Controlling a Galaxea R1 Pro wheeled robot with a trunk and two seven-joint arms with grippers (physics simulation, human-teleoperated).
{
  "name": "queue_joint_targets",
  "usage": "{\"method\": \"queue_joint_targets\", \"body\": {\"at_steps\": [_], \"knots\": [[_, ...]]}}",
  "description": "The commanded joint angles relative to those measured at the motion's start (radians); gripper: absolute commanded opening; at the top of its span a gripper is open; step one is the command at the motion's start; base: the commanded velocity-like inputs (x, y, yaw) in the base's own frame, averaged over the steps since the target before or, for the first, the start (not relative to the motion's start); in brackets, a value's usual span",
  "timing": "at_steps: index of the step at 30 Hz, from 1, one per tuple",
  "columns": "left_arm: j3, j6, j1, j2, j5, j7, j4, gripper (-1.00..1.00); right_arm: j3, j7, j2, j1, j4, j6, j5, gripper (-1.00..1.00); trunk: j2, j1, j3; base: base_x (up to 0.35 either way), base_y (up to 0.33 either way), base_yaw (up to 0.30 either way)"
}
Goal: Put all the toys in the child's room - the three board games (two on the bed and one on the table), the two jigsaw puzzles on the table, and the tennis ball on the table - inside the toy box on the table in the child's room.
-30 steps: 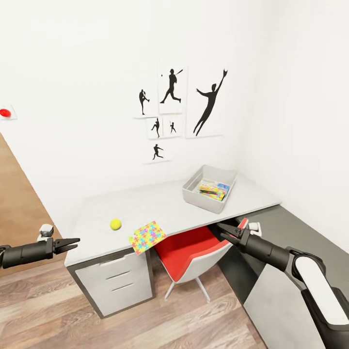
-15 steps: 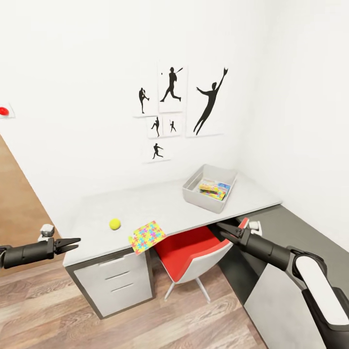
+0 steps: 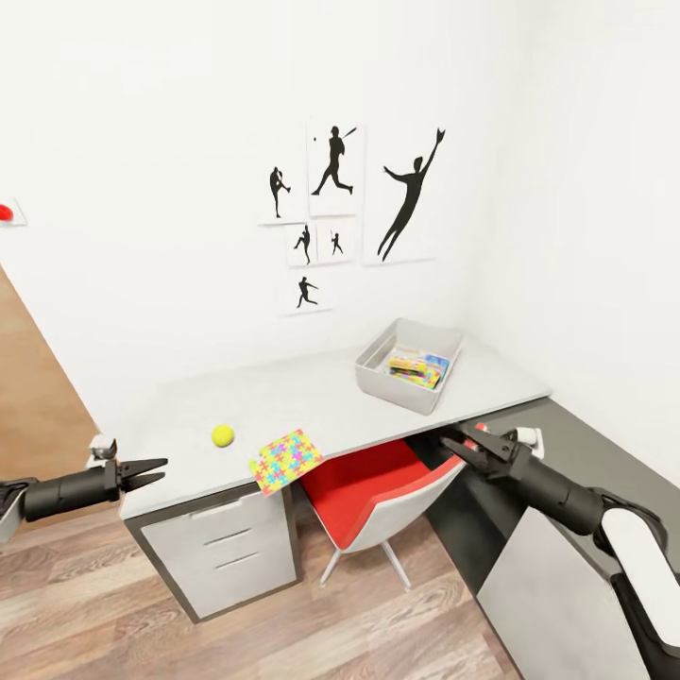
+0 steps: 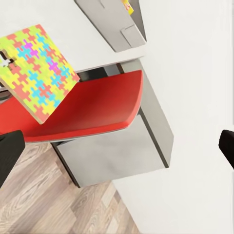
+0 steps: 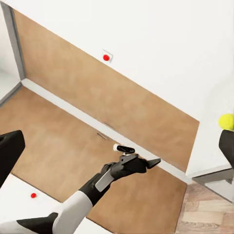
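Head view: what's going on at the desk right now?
Nothing is being handled. The left gripper and right gripper both hang open and empty in front of the pale grey desk. A colourful flat game box lies in the light grey plastic bin. The small yellow-green ball and the multicoloured jigsaw panel, overhanging the front edge, are not in the bin.

Head view. Left gripper, jaws parted and empty, level with the front left corner of the table. Ahead and to its right lie the tennis ball and 1 jigsaw puzzle overhanging the front edge. Right gripper, jaws parted, sits below the table edge, just beside a red chair; the toy box, holding colourful boxes, stands above it.
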Motion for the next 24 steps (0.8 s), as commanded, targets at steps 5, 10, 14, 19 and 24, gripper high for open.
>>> {"method": "queue_joint_targets", "body": {"at_steps": [5,10,14,19,24], "knots": [[0.002,0.012,-0.001,-0.023,0.001,-0.003,0.000,1.00,-0.065,0.031,0.001,0.020,0.000,0.005,0.002,1.00,-0.037,0.020,-0.017,0.000,0.000,0.000],[0.003,0.012,-0.001,-0.049,0.001,0.000,0.000,1.00,-0.078,0.037,0.011,0.024,0.009,0.000,0.002,1.00,-0.072,0.039,-0.033,0.000,0.000,0.000],[0.006,0.012,-0.001,-0.082,0.001,0.017,0.000,1.00,-0.080,0.038,0.013,0.025,0.010,-0.002,0.003,1.00,-0.100,0.054,-0.046,0.000,0.000,0.000],[0.024,0.012,-0.002,-0.116,0.001,0.069,0.001,1.00,-0.080,0.038,0.013,0.025,0.011,-0.002,0.002,1.00,-0.135,0.073,-0.061,0.000,0.000,0.000],[0.036,0.010,-0.002,-0.143,0.001,0.117,0.004,1.00,-0.081,0.038,0.013,0.025,0.011,-0.002,0.002,1.00,-0.170,0.092,-0.077,0.000,0.000,0.000]]}}
